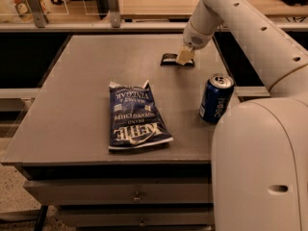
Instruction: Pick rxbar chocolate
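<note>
While the robot's white arm (250,25) is reaching across the grey counter (72,109), its tool (185,56) is pointing steeply down onto one end of the rxbar chocolate (169,59), a small flat black bar. The bar is lying flat beyond the Pepsi can (216,98), farther from the viewer than the can and a little toward the counter's middle. The tool is covering the end of the bar that is nearer the can. The tool is closing and is already mostly closed. The steep approach is probably being used because so thin a bar is offering only its edges to a grasp from above.

A dark-blue Kettle chip bag (134,114) is lying flat to the left of the can as seen here, well apart from it and nearer the viewer than the bar. The can is standing upright near the counter's edge, apart from the tool, so it is leaving the arm's path to the bar free.

Counting what is showing: one bar, one chip bag, one can, one arm, one tool.
</note>
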Controlling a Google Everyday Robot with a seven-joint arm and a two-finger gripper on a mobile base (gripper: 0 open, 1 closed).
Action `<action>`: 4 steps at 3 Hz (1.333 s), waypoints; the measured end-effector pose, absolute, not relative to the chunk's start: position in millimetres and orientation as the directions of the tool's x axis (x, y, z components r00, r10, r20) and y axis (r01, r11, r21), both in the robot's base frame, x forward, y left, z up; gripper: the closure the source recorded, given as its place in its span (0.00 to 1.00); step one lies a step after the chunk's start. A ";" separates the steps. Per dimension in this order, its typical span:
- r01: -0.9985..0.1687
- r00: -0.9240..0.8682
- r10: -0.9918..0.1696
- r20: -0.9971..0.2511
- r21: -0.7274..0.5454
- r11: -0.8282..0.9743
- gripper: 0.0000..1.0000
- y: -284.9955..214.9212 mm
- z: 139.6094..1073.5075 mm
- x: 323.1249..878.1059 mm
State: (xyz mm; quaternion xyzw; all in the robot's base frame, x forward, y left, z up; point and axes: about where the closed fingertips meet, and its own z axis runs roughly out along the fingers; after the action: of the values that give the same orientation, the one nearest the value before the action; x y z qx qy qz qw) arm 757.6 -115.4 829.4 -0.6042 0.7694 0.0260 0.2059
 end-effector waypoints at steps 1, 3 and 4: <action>-0.945 -0.178 -0.921 -0.345 -0.199 0.258 1.00 -116.6 822.3 756.0; -0.953 -0.145 -0.915 -0.377 -0.195 0.231 1.00 -114.6 829.9 745.9; -0.954 -0.101 -0.897 -0.431 -0.213 0.210 1.00 -113.8 850.5 733.9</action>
State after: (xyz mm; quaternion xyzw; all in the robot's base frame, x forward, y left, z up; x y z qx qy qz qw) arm 733.9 -113.8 850.5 -0.6256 0.7396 0.0597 0.2409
